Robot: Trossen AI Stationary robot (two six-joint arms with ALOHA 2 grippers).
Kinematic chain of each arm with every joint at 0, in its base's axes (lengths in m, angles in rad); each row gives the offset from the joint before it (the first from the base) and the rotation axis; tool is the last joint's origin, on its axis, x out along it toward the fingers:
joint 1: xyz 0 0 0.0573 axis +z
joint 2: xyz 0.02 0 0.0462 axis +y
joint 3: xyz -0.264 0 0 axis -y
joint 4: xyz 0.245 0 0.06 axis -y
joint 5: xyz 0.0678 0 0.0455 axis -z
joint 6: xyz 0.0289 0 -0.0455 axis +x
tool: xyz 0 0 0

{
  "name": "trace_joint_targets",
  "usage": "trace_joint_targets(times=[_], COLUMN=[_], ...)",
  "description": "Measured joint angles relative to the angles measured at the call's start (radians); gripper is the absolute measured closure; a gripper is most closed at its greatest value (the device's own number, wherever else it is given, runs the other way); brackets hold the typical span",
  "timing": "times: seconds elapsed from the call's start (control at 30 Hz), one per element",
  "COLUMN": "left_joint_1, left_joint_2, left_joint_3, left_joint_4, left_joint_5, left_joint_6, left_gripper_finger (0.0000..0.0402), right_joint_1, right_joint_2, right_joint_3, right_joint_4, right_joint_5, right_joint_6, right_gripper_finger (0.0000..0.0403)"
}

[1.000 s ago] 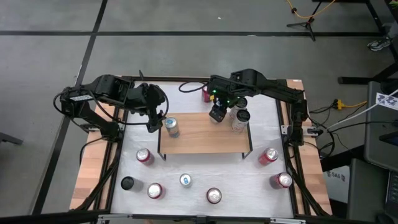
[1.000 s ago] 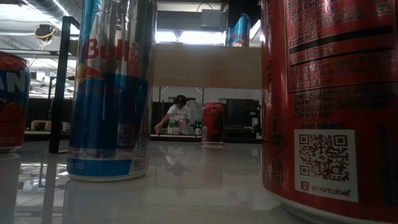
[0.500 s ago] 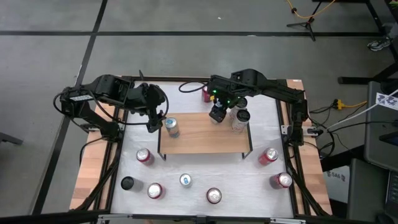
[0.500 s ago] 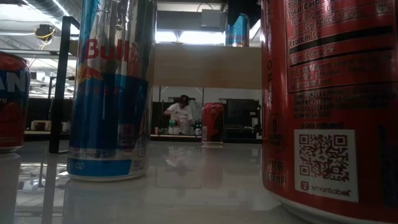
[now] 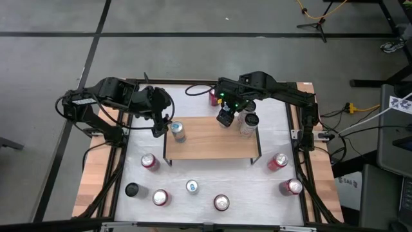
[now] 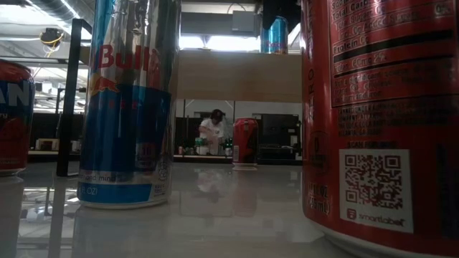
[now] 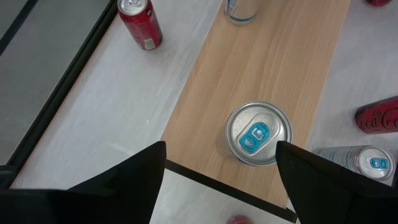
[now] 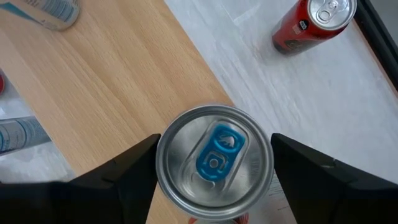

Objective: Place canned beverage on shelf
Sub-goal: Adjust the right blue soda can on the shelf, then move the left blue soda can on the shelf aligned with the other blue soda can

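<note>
Right gripper (image 8: 214, 180): I see jaws just spread, clear of the can (image 8: 214, 163) standing on the shelf (image 8: 118, 93); delivered. Left gripper (image 7: 221, 180): jaws apart, empty.

white tabletop (image 5: 206, 174), black cap (image 5: 132, 189), distant person (image 6: 212, 130)

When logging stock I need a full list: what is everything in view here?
low wooden shelf with black legs: one, light wood, table centre
silver-blue drink cans: three, two at shelf ends, one in front
red drink cans: six, around shelf on white tabletop
black round-topped object: one, front left
person: one, room behind
left tool: one, dark, open, shelf's left end
right tool: one, dark, over shelf's right part
</note>
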Motion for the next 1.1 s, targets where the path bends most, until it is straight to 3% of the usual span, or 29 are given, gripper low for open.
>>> trace_joint_targets(times=[0.67, 1.1], left_joint_1=[-0.003, -0.096], left_joint_2=[0.0, 0.0], left_joint_3=[0.0, 0.0], left_joint_4=[0.018, 0.032], left_joint_5=[0.007, -0.037], left_joint_6=[0.0, 0.002], left_gripper_finger=[0.0106, 0.0106], right_joint_1=[0.0, 0.001], right_joint_2=[-0.114, -0.214], right_joint_3=[0.002, 0.002], right_joint_4=[0.041, 0.015], right_joint_5=[0.003, 0.002], right_joint_6=[-0.013, -0.393], right_gripper_finger=[0.0116, 0.0116])
